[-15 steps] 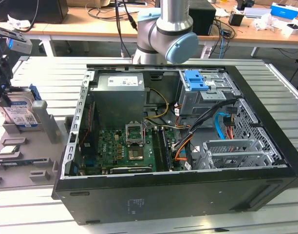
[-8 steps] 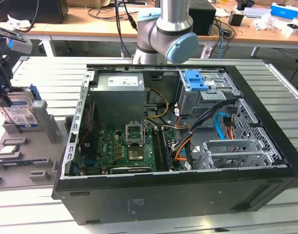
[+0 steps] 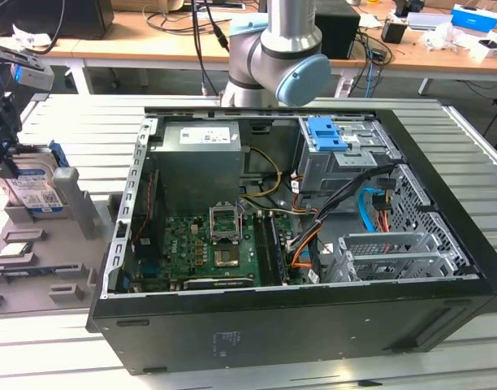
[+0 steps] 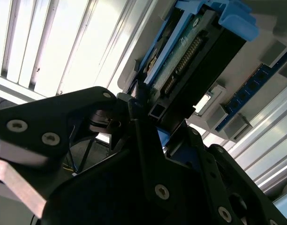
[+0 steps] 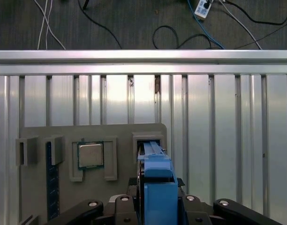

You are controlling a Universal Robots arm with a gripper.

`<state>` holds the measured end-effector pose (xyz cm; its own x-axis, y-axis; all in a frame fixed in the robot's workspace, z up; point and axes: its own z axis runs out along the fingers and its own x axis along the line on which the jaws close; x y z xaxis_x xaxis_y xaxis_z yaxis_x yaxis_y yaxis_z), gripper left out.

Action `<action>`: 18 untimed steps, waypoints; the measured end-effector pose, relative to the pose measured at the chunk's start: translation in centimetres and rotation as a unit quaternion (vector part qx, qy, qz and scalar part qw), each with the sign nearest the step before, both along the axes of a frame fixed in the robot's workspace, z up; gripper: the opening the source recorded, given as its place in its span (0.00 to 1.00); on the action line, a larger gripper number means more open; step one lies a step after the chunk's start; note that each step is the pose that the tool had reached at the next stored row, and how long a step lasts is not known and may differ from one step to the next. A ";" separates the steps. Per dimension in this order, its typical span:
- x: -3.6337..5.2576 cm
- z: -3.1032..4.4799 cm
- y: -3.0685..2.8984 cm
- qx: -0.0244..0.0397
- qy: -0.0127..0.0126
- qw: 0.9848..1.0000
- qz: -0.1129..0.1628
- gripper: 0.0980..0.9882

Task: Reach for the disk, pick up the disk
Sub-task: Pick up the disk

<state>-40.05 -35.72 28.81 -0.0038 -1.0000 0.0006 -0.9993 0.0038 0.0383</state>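
The disk (image 3: 31, 185) stands on edge in a grey holder at the exterior view's far left. It is silver, with a white-and-blue label and a blue frame. My gripper (image 3: 10, 162) comes down on its upper end. In the first wrist view the blue frame of the disk (image 5: 157, 164) lies between my gripper's (image 5: 158, 183) two black fingers, which press close against both sides. In the second wrist view the disk (image 4: 190, 61) shows its connector edge just past my gripper (image 4: 153, 117). The gripper is shut on the disk, whose lower end sits at the holder's slot (image 5: 148, 138).
The grey fixture plate (image 3: 37, 272) also carries a small silver square chip (image 5: 90, 154) and a blue strip (image 5: 49, 178). An open computer case (image 3: 297, 317) takes up the middle of the slatted metal table (image 5: 228, 140). The arm's base (image 3: 273, 49) rises behind the case.
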 end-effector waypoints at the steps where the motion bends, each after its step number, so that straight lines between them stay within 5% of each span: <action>1: 0.00 -0.01 0.00 0.000 0.000 1.000 0.000 0.30; 7: 0.00 0.23 0.00 0.000 0.000 1.000 0.000 0.30; 18: 0.02 2.20 0.03 0.000 0.000 1.000 0.000 0.30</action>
